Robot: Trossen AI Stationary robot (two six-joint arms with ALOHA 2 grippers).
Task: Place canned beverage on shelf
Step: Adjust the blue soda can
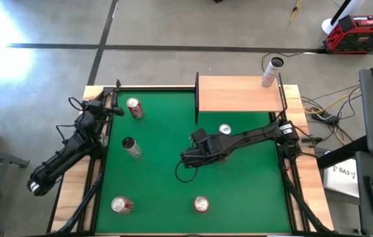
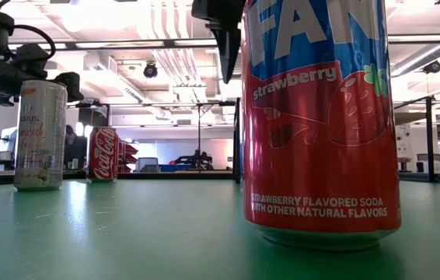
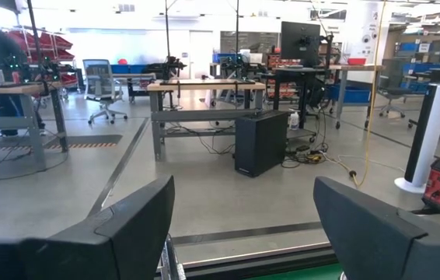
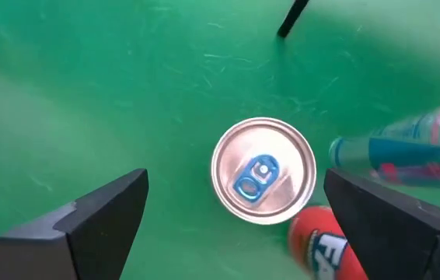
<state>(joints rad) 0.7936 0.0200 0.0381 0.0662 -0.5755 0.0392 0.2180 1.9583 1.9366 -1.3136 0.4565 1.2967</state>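
Note:
The shelf (image 1: 239,94), a tan board in a dark frame, stands at the table's far right. A tall can (image 1: 271,71) stands on its far right corner. A can with a silver top and blue tab (image 4: 263,180) stands upright on the green felt in front of the shelf (image 1: 225,130). My right gripper (image 4: 235,179) hangs open above it, slanting down, with its fingers wide apart and well clear of the can's top. My left gripper (image 1: 111,106) waits level at the far left corner. Its fingers (image 3: 138,225) stand apart with nothing between them.
A strawberry Fanta can (image 2: 321,124) stands near the front edge, and a red can (image 1: 122,205) stands at the near left. A slim silver can (image 1: 131,147) and a Coca-Cola can (image 1: 134,108) stand on the left half. A blurred blue-and-silver can shape (image 4: 406,148) shows beside the blue-tab can.

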